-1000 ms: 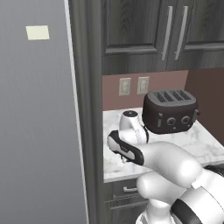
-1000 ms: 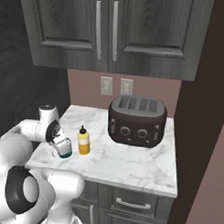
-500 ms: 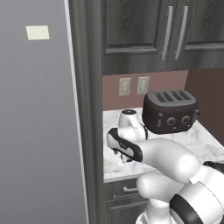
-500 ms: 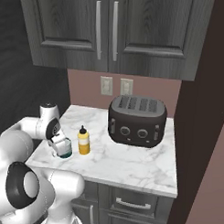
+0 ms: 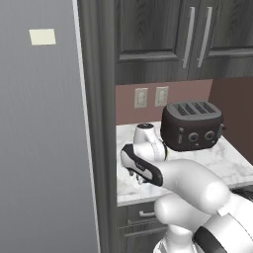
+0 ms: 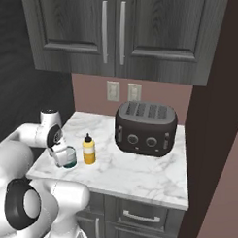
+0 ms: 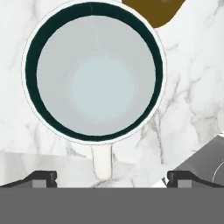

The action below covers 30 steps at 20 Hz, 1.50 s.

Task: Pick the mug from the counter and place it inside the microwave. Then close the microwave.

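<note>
The mug stands upright on the marble counter, near its front left corner in the right base view, with the yellow squeeze bottle just beside it on the toaster side. A black 4-slot toaster sits well apart, toward the back wall.

The gripper hangs off to the handle side of the mug and looks straight down into it. In the hand view the mug's round rim is centred a little left, and its handle points down toward the gap between the 2 fingertips. The fingertips stand wide apart, nothing between them, and the mug is not yet gripped. The bottle shows as a dark yellow patch right at the mug's rim at the top of that view.

The step in hand looks like the descent for the grasp. Several things could go wrong from here. The handle lies on the line between the fingers, so a straight drop may land a finger on it or close on the thin handle alone, giving a weak, twisting hold. The bottle stands so near that a finger coming down on that side could knock it over. The mug also sits near the counter edge, so a sideways nudge might push it off. The microwave's place cannot be told here.
</note>
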Motion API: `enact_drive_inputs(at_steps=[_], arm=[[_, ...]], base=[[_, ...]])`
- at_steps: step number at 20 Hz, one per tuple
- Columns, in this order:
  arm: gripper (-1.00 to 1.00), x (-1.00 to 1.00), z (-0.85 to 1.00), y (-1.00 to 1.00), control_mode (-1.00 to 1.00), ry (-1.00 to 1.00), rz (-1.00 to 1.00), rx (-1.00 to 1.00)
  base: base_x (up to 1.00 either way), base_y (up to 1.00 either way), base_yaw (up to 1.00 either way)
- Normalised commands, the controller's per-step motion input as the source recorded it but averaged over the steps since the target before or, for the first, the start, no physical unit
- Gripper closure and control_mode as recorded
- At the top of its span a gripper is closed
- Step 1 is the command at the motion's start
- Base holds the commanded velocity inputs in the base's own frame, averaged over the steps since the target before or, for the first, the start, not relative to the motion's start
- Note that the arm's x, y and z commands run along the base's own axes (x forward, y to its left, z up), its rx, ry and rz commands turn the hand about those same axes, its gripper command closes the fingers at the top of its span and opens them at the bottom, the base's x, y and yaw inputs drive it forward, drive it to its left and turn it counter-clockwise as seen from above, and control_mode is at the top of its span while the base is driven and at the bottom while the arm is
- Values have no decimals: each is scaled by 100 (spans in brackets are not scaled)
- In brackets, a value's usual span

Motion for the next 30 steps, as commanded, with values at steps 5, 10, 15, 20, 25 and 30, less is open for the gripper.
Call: enact_drive_inputs(at_steps=[5, 10, 15, 20, 25, 30], arm=[[-100, -4, 0, 0, -100, -1, 0, 0], [-100, 1, -3, 0, -100, 0, 0, 0], [-100, 21, 0, 0, -100, 0, 0, 0], [-100, 22, 0, 0, -100, 0, 0, 0], [-100, 4, -1, 0, -100, 0, 0, 0], [-100, 0, 0, 0, -100, 0, 0, 0]], base=[[0, 0, 0], [0, 0, 0], [0, 0, 0], [0, 0, 0], [0, 0, 0], [0, 0, 0]])
